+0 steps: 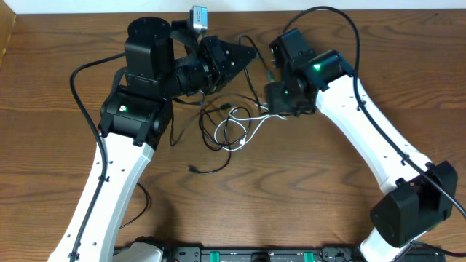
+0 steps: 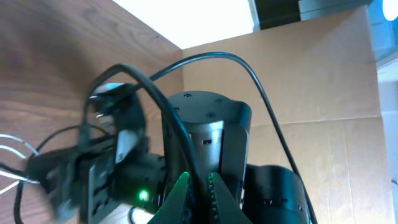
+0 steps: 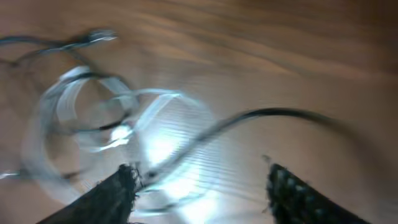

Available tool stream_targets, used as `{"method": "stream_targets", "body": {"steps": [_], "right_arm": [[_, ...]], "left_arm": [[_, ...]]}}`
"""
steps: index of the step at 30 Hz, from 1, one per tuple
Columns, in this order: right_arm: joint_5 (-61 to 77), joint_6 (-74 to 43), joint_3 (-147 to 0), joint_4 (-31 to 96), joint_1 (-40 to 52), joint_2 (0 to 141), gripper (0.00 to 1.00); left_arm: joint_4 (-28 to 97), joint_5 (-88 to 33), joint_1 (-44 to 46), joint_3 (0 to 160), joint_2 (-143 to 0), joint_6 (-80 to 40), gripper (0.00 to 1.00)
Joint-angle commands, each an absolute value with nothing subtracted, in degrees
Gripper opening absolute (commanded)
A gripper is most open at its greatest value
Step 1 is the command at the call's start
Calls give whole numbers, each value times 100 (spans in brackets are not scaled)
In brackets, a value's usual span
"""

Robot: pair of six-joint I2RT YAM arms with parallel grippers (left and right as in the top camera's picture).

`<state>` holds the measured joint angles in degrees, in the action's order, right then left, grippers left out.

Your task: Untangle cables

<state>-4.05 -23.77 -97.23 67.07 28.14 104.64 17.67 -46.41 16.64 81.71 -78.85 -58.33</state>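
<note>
The cables [image 1: 226,124] lie tangled mid-table: thin black cords looped through a white one [image 1: 246,129]. My left gripper [image 1: 249,54] hovers above them, pointing right. In the left wrist view it [image 2: 198,182] is shut on a thin black cable [image 2: 163,111] that rises up and to the left from the jaws. My right gripper [image 1: 279,102] is low at the tangle's right edge. The blurred right wrist view shows this gripper [image 3: 202,183] open above the table, with a black cord [image 3: 249,117] running past its left finger [image 3: 115,190] and white loops [image 3: 93,112] just ahead.
A loose black cord end [image 1: 193,169] lies toward the front of the wooden table [image 1: 58,160]. The right arm's thick black cable [image 1: 342,22] arches at the back. A cardboard wall [image 2: 323,81] stands behind the table's edge.
</note>
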Motion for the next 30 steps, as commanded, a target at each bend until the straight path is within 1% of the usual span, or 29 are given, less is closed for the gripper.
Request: {"method": "stream_targets", "body": {"steps": [1,4,7,9,12,14,15,16,19,25,27,30], "right_arm": [[-1852,-3183,-9679,6908,2598,10514,62],[-1793,-3216,-9679,7008,2324,10514,62],[-1321,-3166,-9679,7048,2095,10512,65],[-541,-2801,-9679,7004,1977,10512,68],[845,-1964,-9679,6834,1938,10512,72],[1747,-1295,-9679,6751,1981,10512,81],[1918,-1164,-9679,6735,2010,10512,84],[1916,-1173,-9679,6726,2047,10514,84],[1715,-1173,-9673,6711,2158,10514,78],[1470,-1240,-9485,6602,2279,10514,77],[1253,-1446,-9271,6361,2294,10514,76],[1090,-1710,-8877,5793,2292,10514,78]], "left_arm": [[1938,-4637,1634,8270,-7769,-5572,8],[2436,-4152,1623,8270,-7769,-5533,7],[2976,-3588,1614,8270,-7769,-5260,7],[3269,-3369,1614,8267,-7780,-5253,7],[3267,-3406,1621,8267,-7791,-5258,8],[3208,-3450,1619,8270,-7789,-5258,8],[3210,-3450,1619,8270,-7789,-5258,7],[3212,-3448,1619,8270,-7789,-5256,7],[3245,-3446,1619,8270,-7789,-5253,8],[3264,-3463,1619,8267,-7789,-5256,7],[3247,-3592,1619,8270,-7789,-5256,8],[3258,-3706,1619,8270,-7789,-5253,7]]}}
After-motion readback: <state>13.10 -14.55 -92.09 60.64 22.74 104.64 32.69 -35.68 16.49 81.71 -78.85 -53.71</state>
